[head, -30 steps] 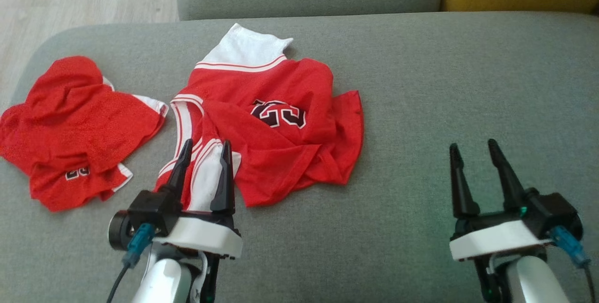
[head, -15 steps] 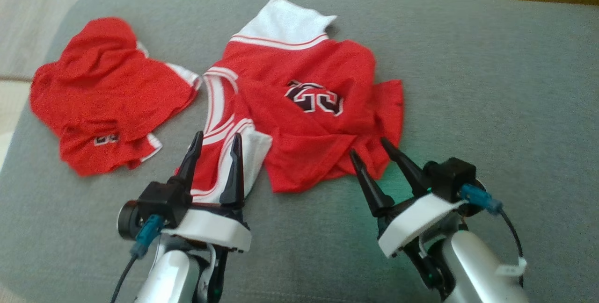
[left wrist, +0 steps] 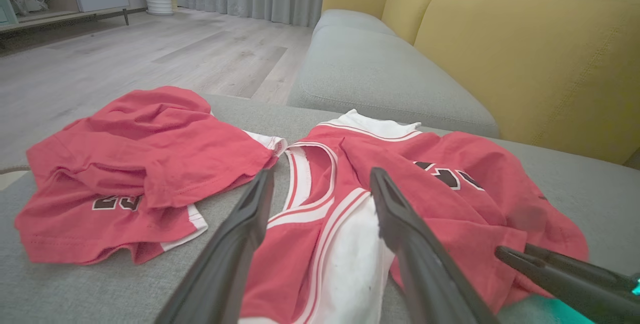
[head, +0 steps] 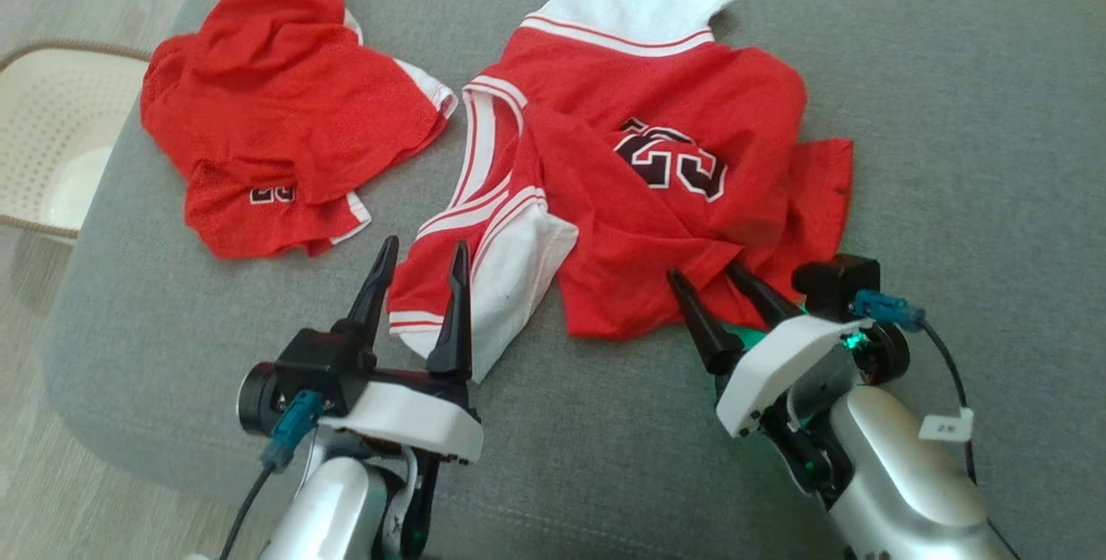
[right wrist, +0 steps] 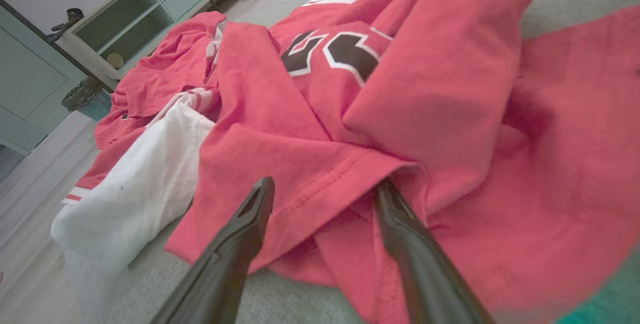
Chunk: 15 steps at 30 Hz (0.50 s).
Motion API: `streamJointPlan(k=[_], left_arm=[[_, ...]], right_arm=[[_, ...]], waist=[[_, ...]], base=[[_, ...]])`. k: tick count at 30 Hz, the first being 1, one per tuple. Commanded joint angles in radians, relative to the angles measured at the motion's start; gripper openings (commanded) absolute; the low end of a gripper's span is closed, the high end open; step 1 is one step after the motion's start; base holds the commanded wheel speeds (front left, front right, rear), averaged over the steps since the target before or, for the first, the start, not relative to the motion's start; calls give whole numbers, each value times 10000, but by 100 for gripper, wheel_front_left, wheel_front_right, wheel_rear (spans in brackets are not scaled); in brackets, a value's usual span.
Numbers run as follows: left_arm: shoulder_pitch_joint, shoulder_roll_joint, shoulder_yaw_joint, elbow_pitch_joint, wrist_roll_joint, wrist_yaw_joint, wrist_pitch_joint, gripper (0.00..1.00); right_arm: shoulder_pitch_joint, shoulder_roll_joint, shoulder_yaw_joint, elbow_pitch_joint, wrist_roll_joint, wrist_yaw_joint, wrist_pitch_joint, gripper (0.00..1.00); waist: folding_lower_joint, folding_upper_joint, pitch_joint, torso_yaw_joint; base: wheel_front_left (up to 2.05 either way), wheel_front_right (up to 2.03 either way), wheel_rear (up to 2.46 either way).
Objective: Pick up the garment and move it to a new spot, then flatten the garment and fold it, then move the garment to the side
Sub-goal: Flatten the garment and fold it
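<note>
The garment, a crumpled red jersey (head: 657,111) with white trim and a dark number, lies on the grey sofa seat (head: 950,154). My left gripper (head: 425,245) stands open over its white and striped near corner, and that cloth lies between the fingers in the left wrist view (left wrist: 321,174). My right gripper (head: 704,273) is open at the jersey's red near hem. In the right wrist view a folded red edge of the jersey (right wrist: 425,89) lies between the open gripper's (right wrist: 325,184) tips. Neither gripper grips the cloth.
A second red garment (head: 285,111), crumpled, lies left of the jersey, near the seat's rounded left edge. A white perforated basket (head: 52,136) stands on the floor beyond that edge. Yellow back cushions (left wrist: 525,49) rise behind the seat. Open grey seat lies to the right.
The camera has turned, shifting the whole picture. My right gripper has moved left from bare seat to the jersey's near hem. The left gripper stays over the white corner, still open.
</note>
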Motion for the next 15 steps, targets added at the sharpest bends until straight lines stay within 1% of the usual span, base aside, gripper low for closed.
streamJointPlan(k=[1,3,4,5,10,15], left_arm=[[-477,18,281,-356,-66,78,-51,100],[-523,18,258,-370,-70,86,-51,100],[-546,18,255,-369,-65,92,-51,100],[-569,18,257,-365,-60,99,-51,100],[-634,18,308,-308,1,134,-51,100],[-509,18,412,-242,71,101,-51,100]], right_arm=[[-397,93,216,-178,102,-9,-43,100],[-553,107,272,-11,252,-9,-79,100],[-628,118,296,70,335,-9,-100,77],[-711,122,322,130,375,-9,-165,0],[-1018,0,351,322,238,-9,-806,0],[-994,-450,-200,245,-343,-9,-1525,0]], waist=[[0,0,136,113],[0,0,205,159],[0,0,227,169],[0,0,248,170],[0,0,165,13],[0,0,-299,-382]], base=[[0,0,0],[0,0,0],[0,0,0],[0,0,0],[0,0,0],[0,0,0]])
